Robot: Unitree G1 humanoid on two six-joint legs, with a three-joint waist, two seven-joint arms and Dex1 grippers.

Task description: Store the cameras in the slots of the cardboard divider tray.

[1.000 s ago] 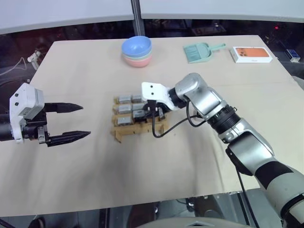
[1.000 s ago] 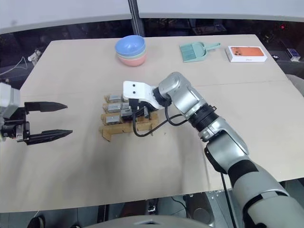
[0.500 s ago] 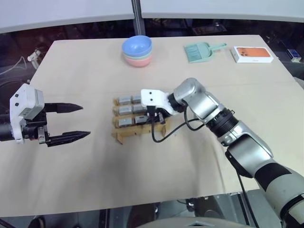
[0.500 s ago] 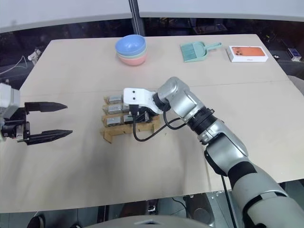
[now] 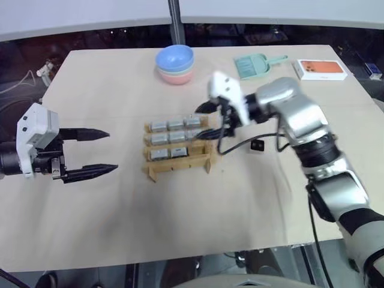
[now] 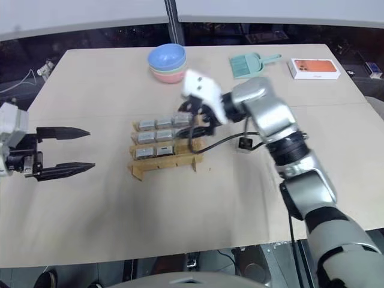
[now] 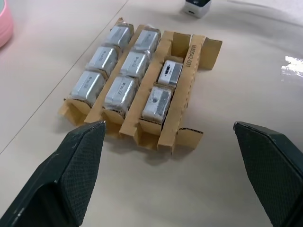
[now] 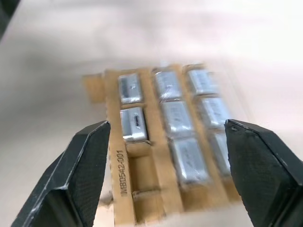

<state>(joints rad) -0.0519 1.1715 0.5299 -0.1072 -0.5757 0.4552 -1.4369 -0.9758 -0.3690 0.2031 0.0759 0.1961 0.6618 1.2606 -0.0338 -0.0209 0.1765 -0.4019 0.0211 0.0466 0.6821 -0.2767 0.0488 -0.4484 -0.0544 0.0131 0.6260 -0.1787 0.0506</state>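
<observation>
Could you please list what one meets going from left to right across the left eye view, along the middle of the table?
Left end effector → cardboard divider tray holding cameras → right end effector → loose camera.

Eight cameras (image 7: 122,92) in tray (image 7: 185,90) (one slot empty)
</observation>
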